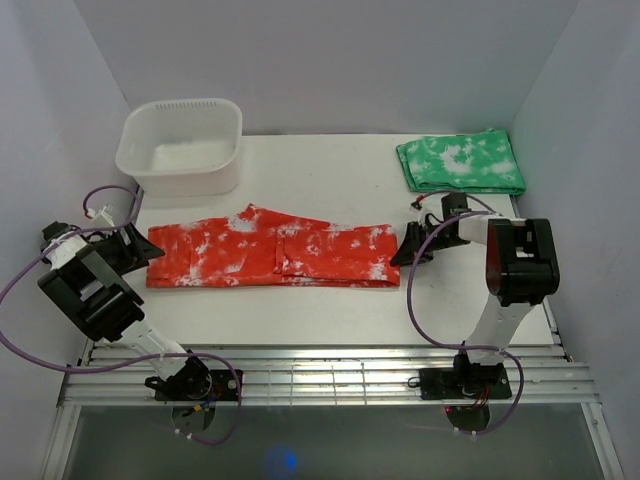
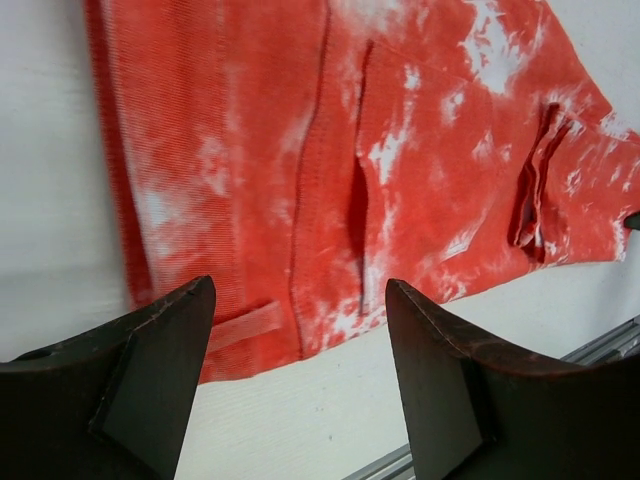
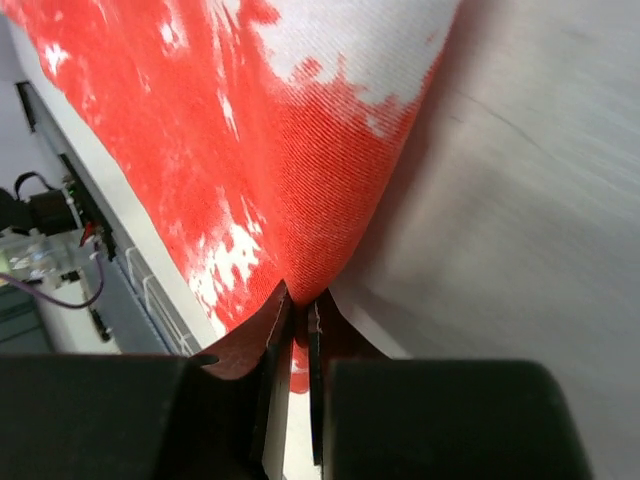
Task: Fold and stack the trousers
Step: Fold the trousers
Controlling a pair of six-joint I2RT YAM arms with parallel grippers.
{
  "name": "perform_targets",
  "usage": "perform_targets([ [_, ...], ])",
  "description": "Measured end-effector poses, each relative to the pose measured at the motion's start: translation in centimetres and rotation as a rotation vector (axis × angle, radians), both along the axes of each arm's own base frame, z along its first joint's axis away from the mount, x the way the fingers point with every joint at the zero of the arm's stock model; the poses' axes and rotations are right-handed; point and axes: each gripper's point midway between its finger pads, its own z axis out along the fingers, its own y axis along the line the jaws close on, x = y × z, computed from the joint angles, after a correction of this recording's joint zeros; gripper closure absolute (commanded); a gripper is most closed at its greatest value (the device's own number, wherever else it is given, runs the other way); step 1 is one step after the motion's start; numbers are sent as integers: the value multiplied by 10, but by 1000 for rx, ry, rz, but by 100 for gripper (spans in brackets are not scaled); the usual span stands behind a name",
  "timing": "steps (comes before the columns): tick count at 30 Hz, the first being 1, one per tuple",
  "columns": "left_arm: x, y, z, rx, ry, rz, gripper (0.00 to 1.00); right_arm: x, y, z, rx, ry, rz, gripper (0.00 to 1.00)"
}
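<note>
On the table (image 1: pixel 330 165), right fingers (image 3: pixel 243 345) pinch one end of the trousers (image 1: pixel 270 258).

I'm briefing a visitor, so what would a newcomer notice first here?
The red-orange trousers lie stretched across the table, the right gripper pinching their right end, the left gripper open at the other. Farther back, a folded green cloth sits far right and a white tub far left.

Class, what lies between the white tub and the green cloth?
Only bare table separates the white tub from the green cloth; the top view shows it.
</note>
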Motion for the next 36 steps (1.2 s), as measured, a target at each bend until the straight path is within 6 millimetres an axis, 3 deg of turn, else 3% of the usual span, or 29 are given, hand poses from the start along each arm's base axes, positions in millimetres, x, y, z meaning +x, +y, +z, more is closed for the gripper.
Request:
perform_targets([
  [9,-25,-33,-17,-41,25,-62,21,19,-114,53,-215,-180,-154,92],
  [13,-26,-70,-11,-44,3,-143,21,27,-161,80,-286,-223,-195,92],
  [16,-24,-106,-8,-61,-4,-213,26,30,-178,102,-299,-251,-207,92],
  [20,-19,-141,-14,-119,21,-259,30,33,-158,126,-222,-284,-176,92],
  [28,6,-177,-37,-204,78,-284,34,38,-78,157,-118,-337,-75,92],
  [32,14,-191,-49,-219,92,-301,48,35,-33,173,-82,-393,2,92],
  [36,17,-196,-63,-255,132,-286,72,29,6,178,-48,-414,84,92],
])
